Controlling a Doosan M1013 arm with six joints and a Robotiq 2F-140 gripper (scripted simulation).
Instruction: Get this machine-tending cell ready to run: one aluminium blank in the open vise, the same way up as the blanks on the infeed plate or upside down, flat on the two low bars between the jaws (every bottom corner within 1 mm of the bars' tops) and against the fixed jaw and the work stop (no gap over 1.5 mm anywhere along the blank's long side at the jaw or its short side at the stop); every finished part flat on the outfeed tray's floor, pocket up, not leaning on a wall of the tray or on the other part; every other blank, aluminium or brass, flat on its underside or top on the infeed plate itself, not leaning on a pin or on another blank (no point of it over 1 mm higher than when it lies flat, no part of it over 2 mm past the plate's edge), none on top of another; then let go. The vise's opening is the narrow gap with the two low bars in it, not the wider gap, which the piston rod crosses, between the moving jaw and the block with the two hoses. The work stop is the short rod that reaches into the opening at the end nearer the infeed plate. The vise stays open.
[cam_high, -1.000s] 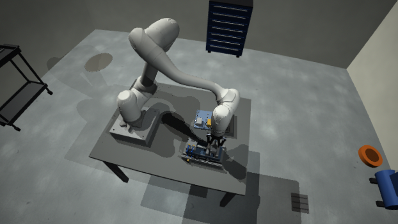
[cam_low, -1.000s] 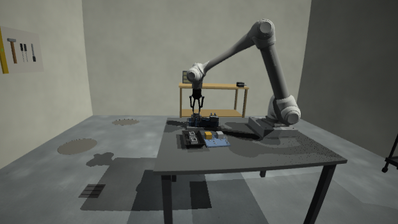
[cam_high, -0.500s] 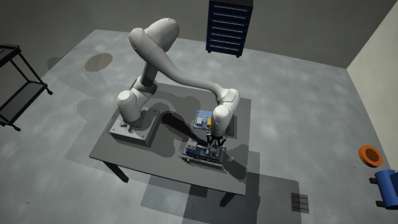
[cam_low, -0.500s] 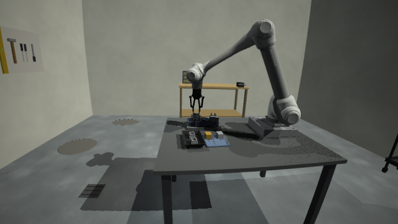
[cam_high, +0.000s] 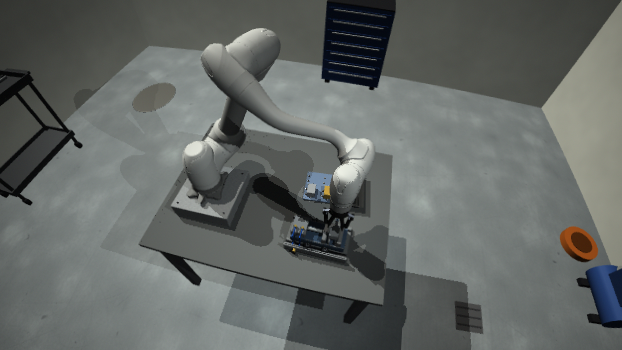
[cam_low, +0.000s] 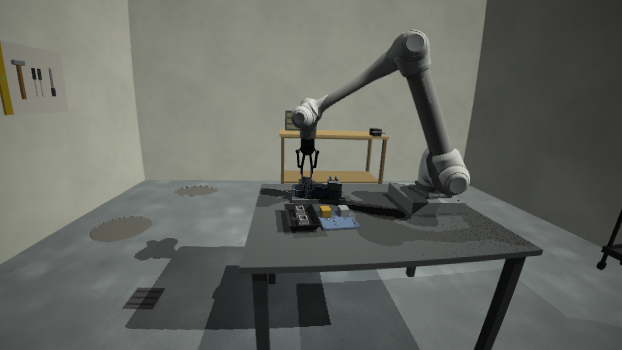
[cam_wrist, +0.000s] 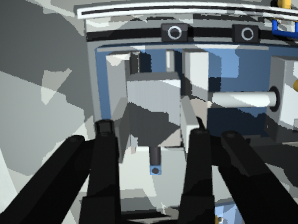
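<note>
Grey block (cam_wrist: 153, 107) between pincer (cam_wrist: 154, 110) fingers

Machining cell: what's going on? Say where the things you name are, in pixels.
The robot arm's pincer (cam_high: 338, 231) (cam_low: 306, 176) (cam_wrist: 154, 110) is shut on an aluminium blank (cam_wrist: 154, 97) at the open vise's (cam_wrist: 196, 75) narrow gap. Two finished parts (cam_low: 301, 215) lie in the outfeed tray (cam_low: 316, 216). One brass (cam_high: 327, 192) (cam_low: 325, 211) and one aluminium blank (cam_high: 311, 189) (cam_low: 343, 210) sit on the infeed plate (cam_high: 320, 177) (cam_low: 337, 221). Exact seating can't be judged.
</note>
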